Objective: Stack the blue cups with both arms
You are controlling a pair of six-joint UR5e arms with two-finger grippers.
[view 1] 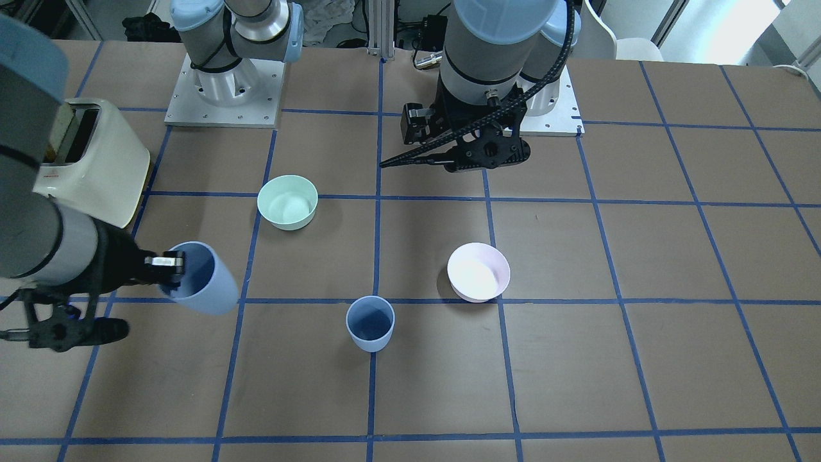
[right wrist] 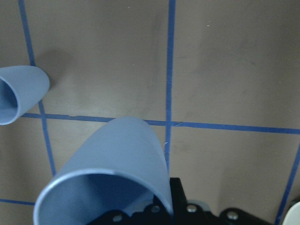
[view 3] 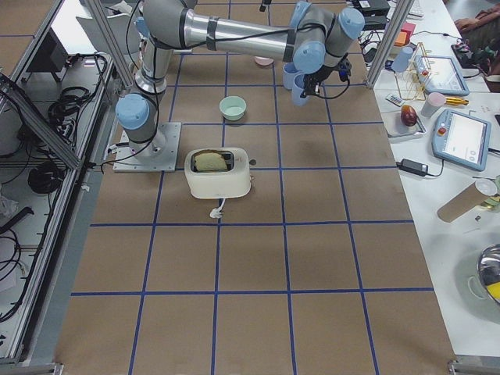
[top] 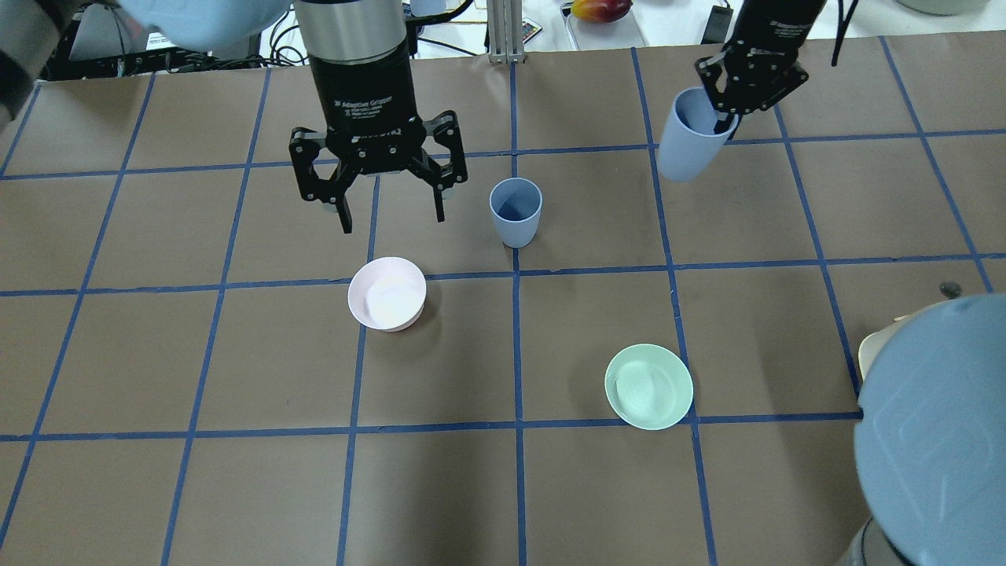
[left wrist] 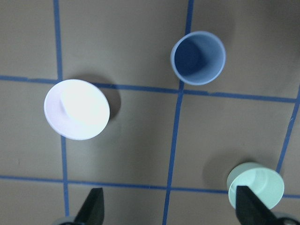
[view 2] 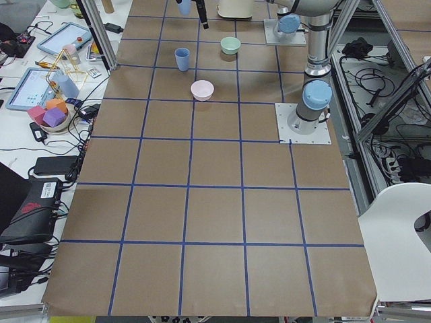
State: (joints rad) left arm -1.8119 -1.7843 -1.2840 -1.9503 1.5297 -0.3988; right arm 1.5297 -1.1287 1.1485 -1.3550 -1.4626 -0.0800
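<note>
One blue cup (top: 515,211) stands upright on the table near the middle; it also shows in the front view (view 1: 370,323) and the left wrist view (left wrist: 198,57). My right gripper (top: 719,118) is shut on the rim of the second blue cup (top: 688,145), one finger inside, and holds it tilted above the table, right of the standing cup. The held cup fills the right wrist view (right wrist: 112,173), with the standing cup (right wrist: 18,91) at its left edge. My left gripper (top: 391,212) is open and empty, hovering left of the standing cup.
A pale pink bowl (top: 387,293) sits just below the left gripper. A mint-green bowl (top: 648,386) sits nearer the robot on the right. A cream toaster (view 1: 96,160) stands by the right arm's side. Blue tape lines grid the brown table.
</note>
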